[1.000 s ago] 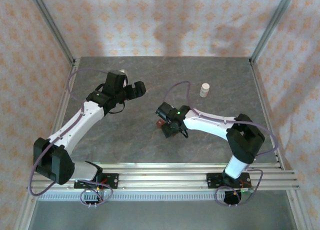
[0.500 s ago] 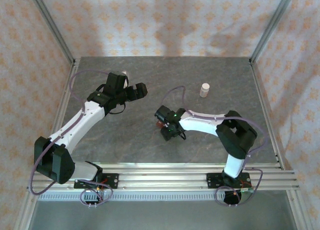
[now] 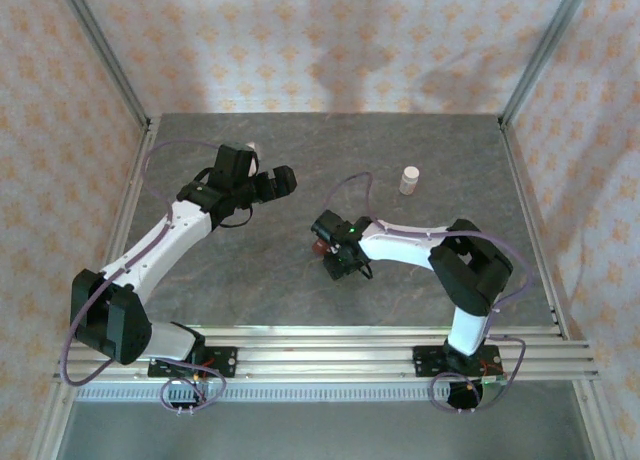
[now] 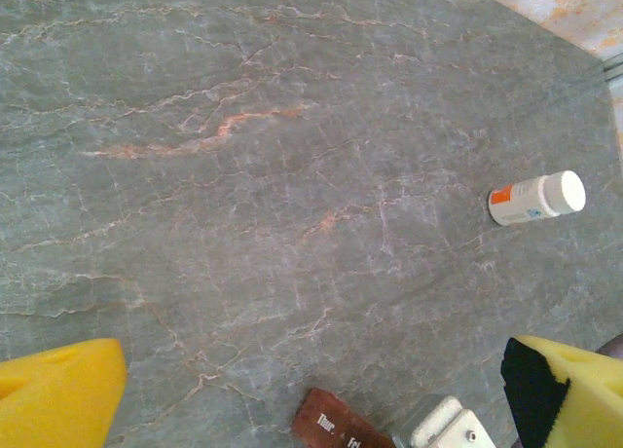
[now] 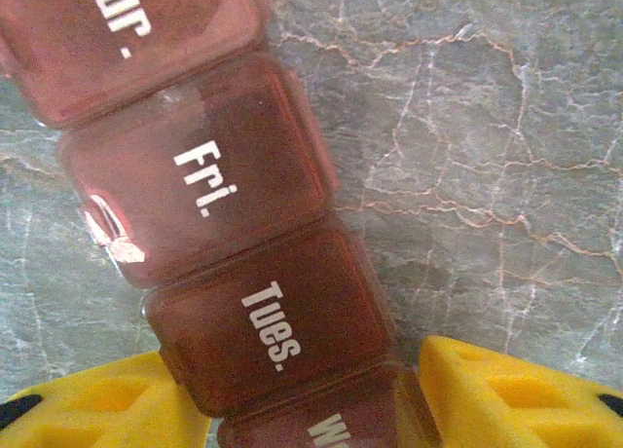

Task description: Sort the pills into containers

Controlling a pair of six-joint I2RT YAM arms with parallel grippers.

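The containers (image 5: 234, 234) are a dark reddish-brown strip of joined lidded compartments marked Thur., Fri., Tues., lying on the table. My right gripper (image 5: 313, 409) straddles the strip's near end, its yellow fingers (image 5: 506, 399) part open on both sides. From above, the right gripper (image 3: 336, 256) sits over the strip (image 3: 318, 247) mid-table. A pale fleck on the Fri. lid could be a pill or a glare. My left gripper (image 3: 281, 180) hovers open farther left, its fingers (image 4: 58, 394) wide apart over bare table, with the strip's end (image 4: 341, 429) below.
A small white bottle with an orange label stands at the back right (image 3: 409, 179) and shows in the left wrist view (image 4: 537, 198). Metal frame posts and patterned walls ring the grey marble table (image 3: 250, 270).
The right arm's elbow has dropped and swung left while its gripper stayed at the strip. The left gripper has shifted only slightly.
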